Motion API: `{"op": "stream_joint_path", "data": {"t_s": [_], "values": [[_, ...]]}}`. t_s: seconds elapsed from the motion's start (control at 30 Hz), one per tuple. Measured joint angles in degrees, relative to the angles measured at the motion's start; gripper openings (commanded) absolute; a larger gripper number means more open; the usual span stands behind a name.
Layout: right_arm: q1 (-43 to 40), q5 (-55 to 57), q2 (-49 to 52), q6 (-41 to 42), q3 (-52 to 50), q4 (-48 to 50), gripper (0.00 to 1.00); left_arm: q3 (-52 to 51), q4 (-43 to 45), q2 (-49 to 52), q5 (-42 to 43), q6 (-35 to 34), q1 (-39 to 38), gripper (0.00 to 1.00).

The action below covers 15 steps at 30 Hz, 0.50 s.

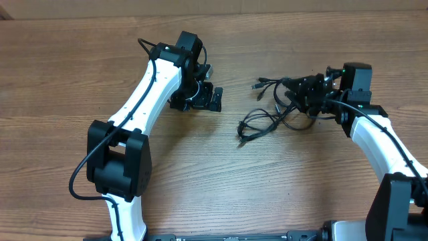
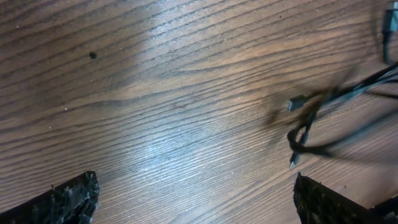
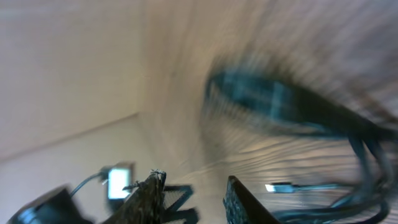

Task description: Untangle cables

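Left wrist view showed the left gripper (image 2: pixel 196 196) close up, wide open and holding nothing, over the wooden table (image 2: pixel 155 93). Farther off lay the cables (image 2: pixel 296 104), thin black loops with small plugs. From overhead, the right gripper (image 1: pixel 306 94) sat in the tangle. Its jaws were a little apart, and blur hid any hold.

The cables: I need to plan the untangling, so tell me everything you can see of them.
The cables are thin black cords, knotted into a bundle on the wooden table, right of centre. Loose loops trail toward the lower left, ending in small plugs, some silver-tipped; another plug points up-left. The right end effector overlaps the knot's right side; whether it grips is unclear.
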Motion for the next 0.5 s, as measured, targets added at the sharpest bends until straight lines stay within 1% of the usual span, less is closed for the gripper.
{"op": "stream_joint_path", "data": {"t_s": [0.1,0.27,0.37,0.4,0.43,0.5], "values": [[0.00,3.28,0.00,-0.26,0.02,-3.85,0.40,0.00,0.02,0.00,0.11,0.00,0.00,1.00],[0.00,7.23,0.00,-0.44,0.02,-7.34,0.51,0.00,0.26,0.00,0.15,0.00,0.00,1.00],[0.00,9.55,0.00,-0.42,0.02,-8.81,0.68,0.00,0.33,0.00,0.15,0.02,-0.02,1.00],[0.00,10.27,0.00,-0.57,0.02,-8.96,0.71,0.00,0.35,0.00,0.15,0.02,-0.02,1.00],[0.00,11.23,0.00,-0.94,0.02,-9.01,0.74,0.00,0.35,0.00,0.15,0.00,0.00,1.00],[0.00,12.76,0.00,-2.21,0.02,-9.01,0.75,0.00,0.35,0.00,0.15,0.00,-0.02,1.00]]}}
